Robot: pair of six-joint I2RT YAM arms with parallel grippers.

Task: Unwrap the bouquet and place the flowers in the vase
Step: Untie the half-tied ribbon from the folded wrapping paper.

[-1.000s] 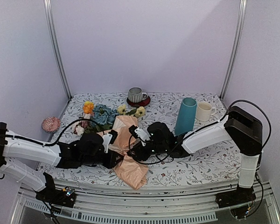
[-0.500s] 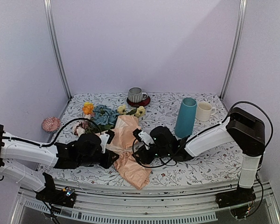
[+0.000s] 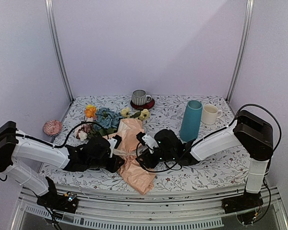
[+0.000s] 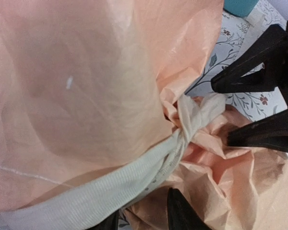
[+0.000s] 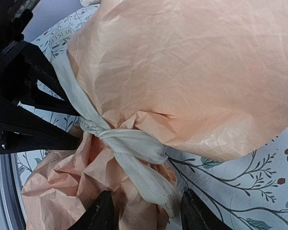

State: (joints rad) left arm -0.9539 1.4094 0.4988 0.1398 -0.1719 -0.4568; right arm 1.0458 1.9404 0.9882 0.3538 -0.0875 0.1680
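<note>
Bouquet lies wrapped on the worktop, its ribbon knotted. Right end effector straddles the ribbon's tail unclenched; whether the left end effector grips is unclear

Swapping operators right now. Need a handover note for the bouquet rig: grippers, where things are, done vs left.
Grippers: the left gripper is open beside the ribbon knot, holding nothing. The right gripper is open, one finger on each side of the loose ribbon tail, not clamped.
Things: the bouquet lies on the table between the arms, flowers pointing away from the bases. The vase stands upright to its right, no flowers in it.
Done: nothing finished; the ribbon is tied and the paper is on.
Left: untie, unwrap, put flowers in vase.
</note>
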